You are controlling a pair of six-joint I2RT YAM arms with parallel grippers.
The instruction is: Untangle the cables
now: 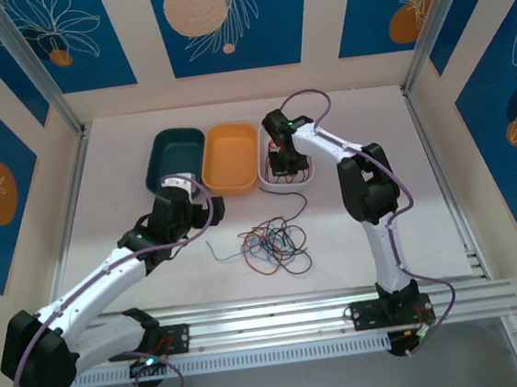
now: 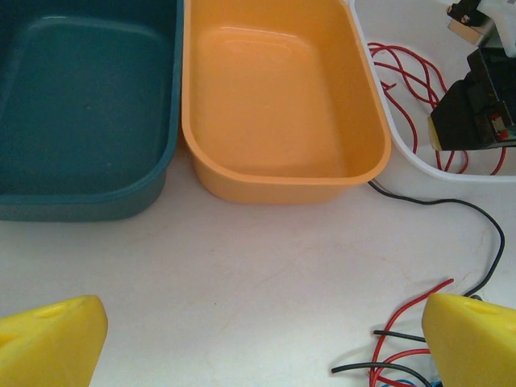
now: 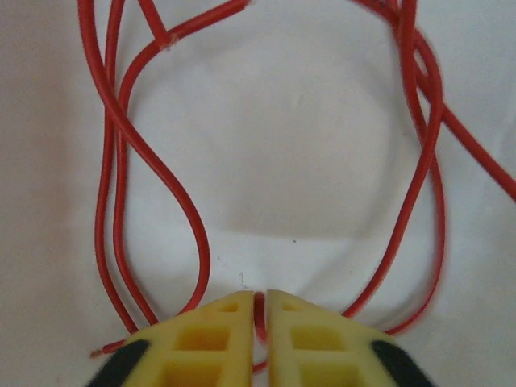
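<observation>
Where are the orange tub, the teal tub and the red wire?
orange tub [image 2: 278, 105], left wrist view, its bare floor.
teal tub [image 2: 81, 97], left wrist view, its bare floor.
red wire [image 3: 199, 234], right wrist view, a curved stretch.

Three tubs [image 1: 229, 155] abreast, cable [image 3: 113, 121] in rightmost tub [image 2: 403, 20], tangle [image 1: 273, 245] before them.

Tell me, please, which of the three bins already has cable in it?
The white bin, rightmost beside the orange bin: loops of red cable lie in it, while the orange bin and the teal bin are bare inside.
</observation>
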